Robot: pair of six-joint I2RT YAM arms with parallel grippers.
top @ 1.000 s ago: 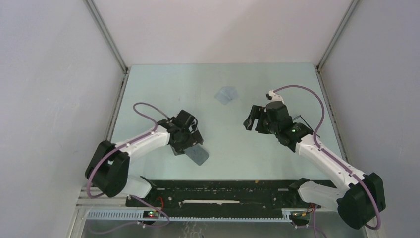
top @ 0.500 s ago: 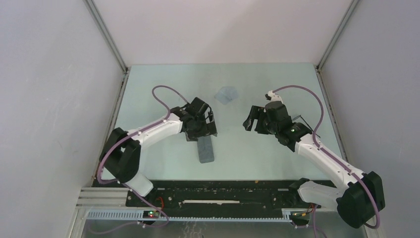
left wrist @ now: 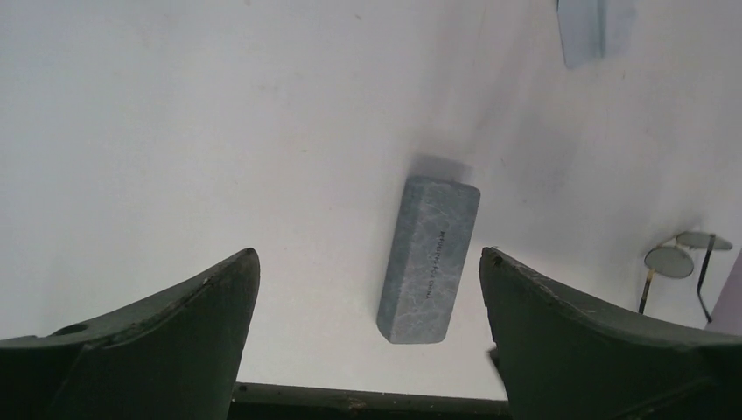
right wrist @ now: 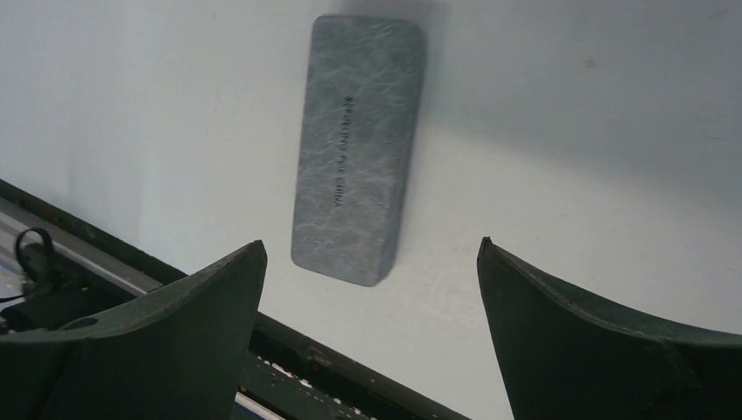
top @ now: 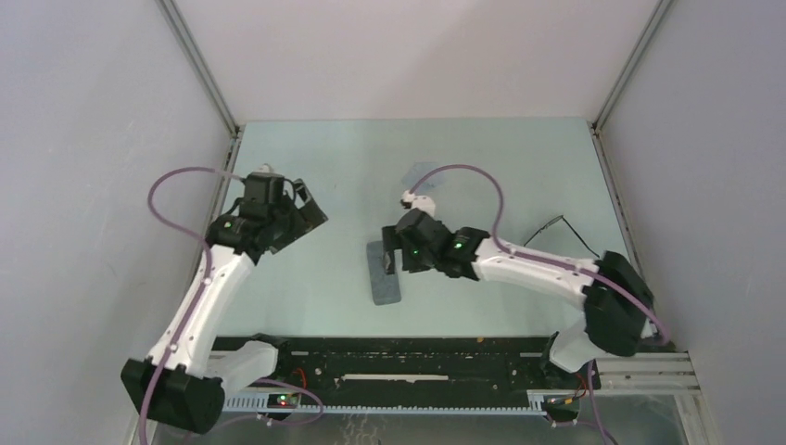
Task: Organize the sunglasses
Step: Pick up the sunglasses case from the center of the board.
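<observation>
Moved since half a second back: left arm withdrawn from the case to the table's 9 o'clock edge; right arm swung across from 3 o'clock to hang over the case. Left gripper (left wrist: 367, 254): jaws apart, holding nothing. Right gripper (right wrist: 369, 243): jaws apart, holding nothing, poised above the case and not touching it. Glasses case (top: 383, 276): slate-grey, marbled, oblong with rounded corners, lid shut, lying flat near table centre towards 6 o'clock. Sunglasses (left wrist: 678, 262): on the bare table at 3 o'clock, well apart from the case and from both grippers; two small round grey-tinted lenses in a very thin dark wire frame, slender arms trailing from it; whether the arms are folded or spread is hard to tell at this size. Cleaning cloth (left wrist: 580, 31): pale blue, at 12 o'clock, partly under the right arm's cable. Progress, as judged: early. Case still closed, sunglasses still outside it; opening, loading and closing all remain.
</observation>
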